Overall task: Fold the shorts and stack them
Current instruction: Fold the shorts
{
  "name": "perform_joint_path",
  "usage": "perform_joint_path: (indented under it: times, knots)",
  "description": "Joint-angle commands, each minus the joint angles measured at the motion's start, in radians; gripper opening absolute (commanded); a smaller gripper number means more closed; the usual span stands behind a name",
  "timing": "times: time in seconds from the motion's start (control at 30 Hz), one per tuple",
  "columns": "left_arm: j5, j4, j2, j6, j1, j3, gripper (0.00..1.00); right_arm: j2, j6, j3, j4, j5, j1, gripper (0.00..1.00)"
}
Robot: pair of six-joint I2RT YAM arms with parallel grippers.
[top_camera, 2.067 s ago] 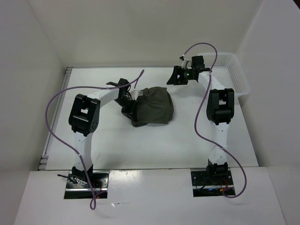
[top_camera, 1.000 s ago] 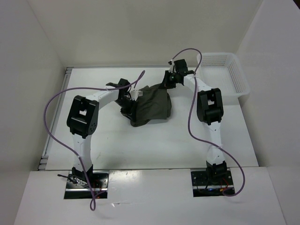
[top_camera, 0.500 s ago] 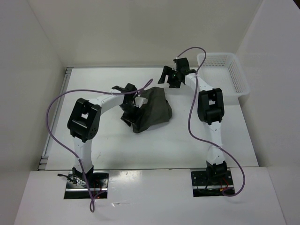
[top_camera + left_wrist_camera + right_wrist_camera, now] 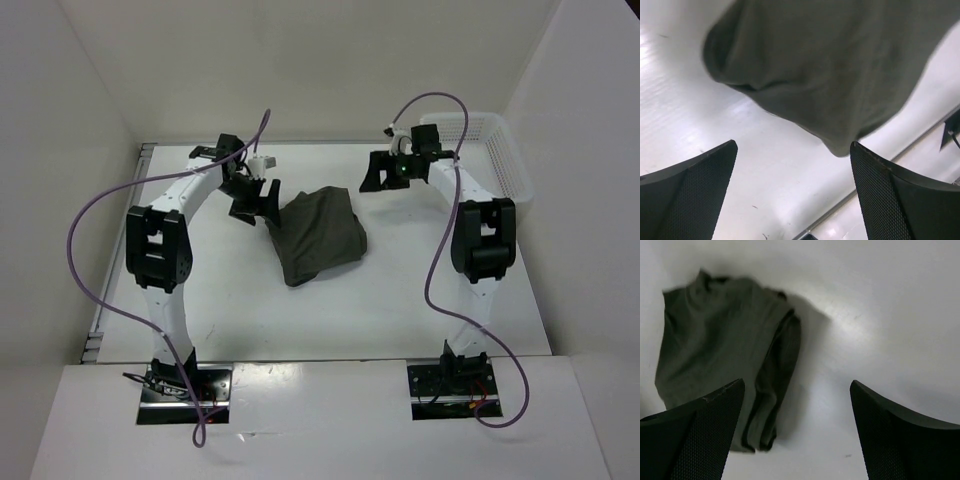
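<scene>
The dark olive shorts [image 4: 318, 234] lie folded in a compact bundle in the middle of the white table. My left gripper [image 4: 253, 200] hovers just beyond the bundle's upper left corner, jaws open and empty; in its wrist view the shorts [image 4: 830, 70] fill the top, apart from both fingers. My right gripper [image 4: 380, 172] is raised past the upper right corner, open and holding nothing. In the right wrist view the shorts [image 4: 720, 370] lie at the left, their layered folded edge showing between the fingers.
A white mesh basket [image 4: 500, 150] stands at the table's back right, close behind the right arm. Purple cables loop off both arms. White walls enclose the table on the left, back and right.
The left gripper has let go of the shorts and opened. The left arm pulled back to the upper left, the right arm lifted away to the right. The bundle now lies free.
</scene>
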Motion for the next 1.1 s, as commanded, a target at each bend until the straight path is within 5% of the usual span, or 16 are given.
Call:
perform_joint_path:
  times: [0.0, 0.2, 0.4, 0.7, 0.87, 1.07]
  knots:
    - [-0.019, 0.029, 0.097, 0.004, 0.019, 0.043, 1.0, -0.086, -0.224, -0.151, -0.118, -0.115, 0.027, 0.9]
    - [-0.068, 0.097, 0.198, 0.004, 0.043, 0.118, 1.0, -0.149, -0.286, -0.375, -0.14, -0.101, 0.092, 0.9]
    - [-0.031, 0.131, 0.274, 0.004, 0.053, 0.187, 0.96, -0.149, -0.286, -0.395, -0.14, -0.13, 0.127, 0.9]
    - [0.05, 0.14, 0.335, 0.004, 0.053, 0.215, 0.65, -0.213, -0.428, -0.393, -0.265, -0.127, 0.101, 0.81]
    - [0.09, 0.161, 0.344, 0.004, 0.053, 0.215, 0.13, -0.293, -0.438, -0.477, -0.302, -0.164, 0.101, 0.84]
    - [0.112, 0.183, 0.363, 0.004, 0.062, 0.245, 0.11, -0.316, -0.216, -0.562, -0.106, -0.16, 0.242, 0.89]
